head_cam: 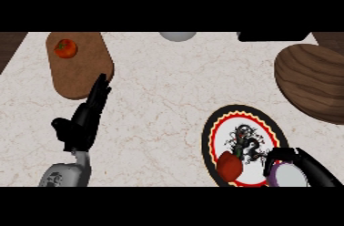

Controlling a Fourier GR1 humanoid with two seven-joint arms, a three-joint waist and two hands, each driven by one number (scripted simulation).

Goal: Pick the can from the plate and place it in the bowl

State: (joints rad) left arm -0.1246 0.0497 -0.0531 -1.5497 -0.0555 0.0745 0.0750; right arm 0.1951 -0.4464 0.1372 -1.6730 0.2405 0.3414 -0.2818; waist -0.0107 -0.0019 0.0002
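Observation:
The plate [222,123], white with a black, red and yellow rim and a dark drawing in its middle, lies at the lower right. At its right edge stands the can [290,176], silver-topped with a purple side and partly cut off by the view's lower edge. My right hand [304,162] comes in from the lower right corner with its fingers curled round the can. The bowl [311,82], wide, brown and wooden, sits beyond the plate at the right edge. My left hand [84,122] rests open at the left, fingers straight and pointing away from me.
A reddish-brown round fruit [230,166] lies on the plate's near left part. A wooden cutting board [84,70] with a tomato [65,48] is at the far left. A pale round object [178,36] and a black object [272,36] stand along the far edge.

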